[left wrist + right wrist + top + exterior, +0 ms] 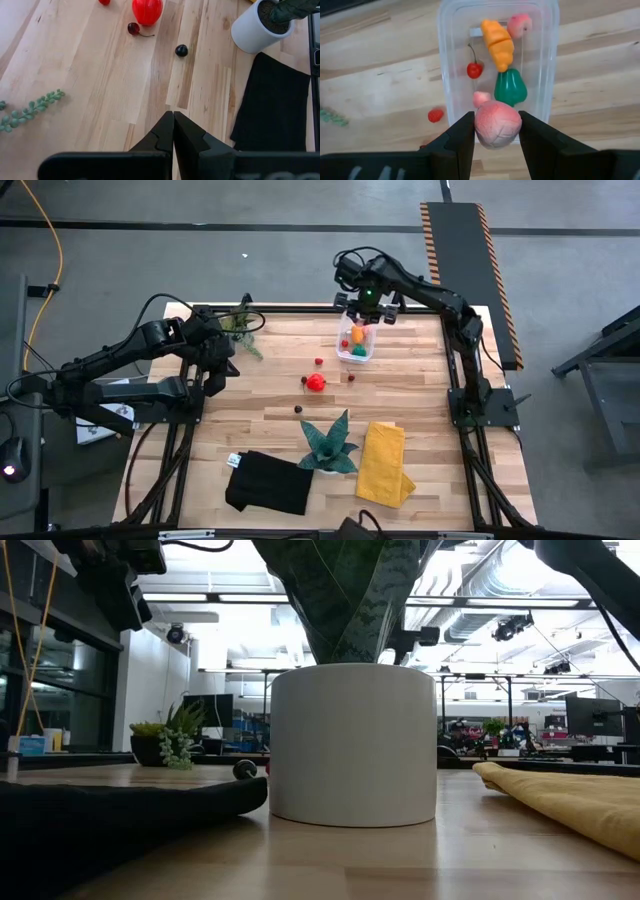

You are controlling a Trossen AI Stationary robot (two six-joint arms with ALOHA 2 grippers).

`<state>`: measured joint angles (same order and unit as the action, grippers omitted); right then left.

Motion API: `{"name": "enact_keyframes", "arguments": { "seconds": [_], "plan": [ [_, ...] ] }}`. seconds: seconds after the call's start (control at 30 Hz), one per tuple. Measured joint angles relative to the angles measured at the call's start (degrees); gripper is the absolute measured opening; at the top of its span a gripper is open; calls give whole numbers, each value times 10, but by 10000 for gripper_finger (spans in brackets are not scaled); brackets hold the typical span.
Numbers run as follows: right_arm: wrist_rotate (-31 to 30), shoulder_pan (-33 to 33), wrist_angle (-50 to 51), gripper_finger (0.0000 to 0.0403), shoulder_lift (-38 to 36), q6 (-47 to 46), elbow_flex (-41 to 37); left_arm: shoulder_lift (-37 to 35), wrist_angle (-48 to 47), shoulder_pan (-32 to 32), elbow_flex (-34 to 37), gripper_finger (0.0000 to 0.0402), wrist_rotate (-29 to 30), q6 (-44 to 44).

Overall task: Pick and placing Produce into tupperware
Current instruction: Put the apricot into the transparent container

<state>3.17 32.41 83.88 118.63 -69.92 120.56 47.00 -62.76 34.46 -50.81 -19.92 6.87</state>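
Right tool point(496, 131) clamped on a pink round produce piece point(497, 124) over the clear tupperware point(357, 345), upper centre of the high view. In the right wrist view: orange point(499, 42), green point(510, 88), cherry point(474, 69) pieces inside. Left tool point(173, 131) shut, empty, above the table point(90, 100), with a red piece point(147, 10) ahead.

clear tupperware point(451, 55), pink produce point(497, 124), yellow cloth point(384, 463) (black cloth point(269, 482) beside)
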Motion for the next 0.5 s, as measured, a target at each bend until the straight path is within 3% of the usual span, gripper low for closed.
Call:
{"name": "enact_keyframes", "arguments": {
  "seconds": [0.5],
  "plan": [
    [42, 21, -97, 128, 0, 31, -110, 0, 0, 0, 0, 1, 0, -6]
  ]
}}
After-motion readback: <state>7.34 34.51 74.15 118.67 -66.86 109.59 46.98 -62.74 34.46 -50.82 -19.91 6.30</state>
